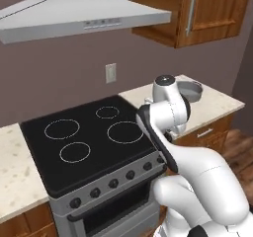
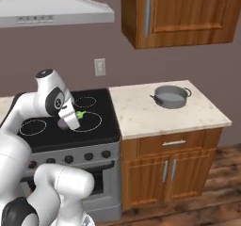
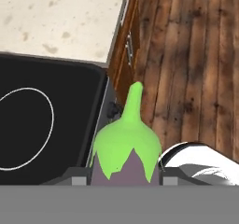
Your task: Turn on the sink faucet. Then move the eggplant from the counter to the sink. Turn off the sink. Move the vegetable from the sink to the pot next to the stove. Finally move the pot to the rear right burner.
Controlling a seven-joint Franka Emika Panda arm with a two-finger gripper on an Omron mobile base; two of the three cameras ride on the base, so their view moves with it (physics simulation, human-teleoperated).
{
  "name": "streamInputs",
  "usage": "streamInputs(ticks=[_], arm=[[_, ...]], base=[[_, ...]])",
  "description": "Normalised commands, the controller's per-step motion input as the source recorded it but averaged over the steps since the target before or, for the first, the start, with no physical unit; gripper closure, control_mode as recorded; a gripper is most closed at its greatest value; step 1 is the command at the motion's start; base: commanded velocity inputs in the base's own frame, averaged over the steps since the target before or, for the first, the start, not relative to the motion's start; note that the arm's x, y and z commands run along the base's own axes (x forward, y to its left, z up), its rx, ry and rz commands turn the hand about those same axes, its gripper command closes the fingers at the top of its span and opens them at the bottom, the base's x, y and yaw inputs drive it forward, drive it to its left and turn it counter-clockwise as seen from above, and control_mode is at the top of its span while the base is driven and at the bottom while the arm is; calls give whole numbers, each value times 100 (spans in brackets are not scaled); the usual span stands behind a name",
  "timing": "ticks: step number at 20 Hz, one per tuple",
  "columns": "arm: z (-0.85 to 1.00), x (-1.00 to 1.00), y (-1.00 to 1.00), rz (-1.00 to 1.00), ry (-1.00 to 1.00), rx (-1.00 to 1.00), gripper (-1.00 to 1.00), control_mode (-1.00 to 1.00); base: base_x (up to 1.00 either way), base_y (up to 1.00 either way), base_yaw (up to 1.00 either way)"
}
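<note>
Above the black stove (image 2: 70, 121), near its right edge, the eggplant (image 3: 125, 153) is held in the gripper (image 3: 125, 178), with the two fingers pressed on its purple sides. Its green cap and stem are pointed away from the hand. Far to the right, the gray pot (image 2: 171, 96) is seen on the speckled counter (image 2: 160, 117), well apart from the eggplant.

The arm (image 1: 197, 181) is glossy white, built of rounded, bulbous links, with dark bands at its joints and a dark-capped elbow.
</note>
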Motion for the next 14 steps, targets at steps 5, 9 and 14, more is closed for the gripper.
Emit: streamInputs(ticks=[5, 9, 14], arm=[[0, 0, 0, 0, 0, 0, 100, 100], [0, 0, 0, 0, 0, 0, 100, 100], [0, 0, 0, 0, 0, 0, 100, 100]], base=[[18, -50, 33], [14, -56, 35], [18, -55, 35]])
